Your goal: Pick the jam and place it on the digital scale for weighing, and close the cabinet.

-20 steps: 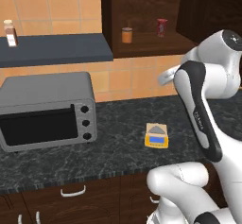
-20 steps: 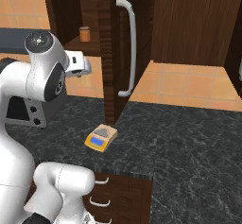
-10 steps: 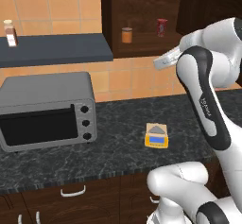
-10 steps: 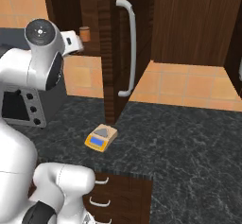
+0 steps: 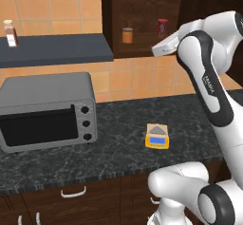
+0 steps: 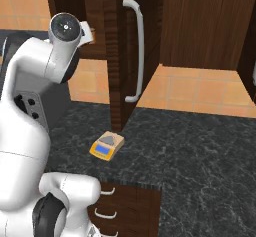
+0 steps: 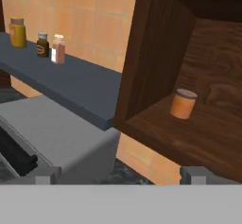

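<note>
While the cabinet (image 6: 115,51) door stands open, the digital scale (image 5: 157,136), yellow-orange with grey plate, lies on the worktop (image 5: 118,138). Jam (image 7: 182,103), squat orange jar, sits on the cabinet shelf. Gripper (image 7: 120,173) tips set apart, grasping nothing.

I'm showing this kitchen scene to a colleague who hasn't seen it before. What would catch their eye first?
Probably the big white robot arm with dark joints, raised high towards the open dark brown wooden wall cabinet, where a small squat orange-brown jam jar stands on the shelf. Next, the small yellow-orange digital scale with a grey top plate lying alone on the dark speckled counter, right of a grey toaster oven.
</note>
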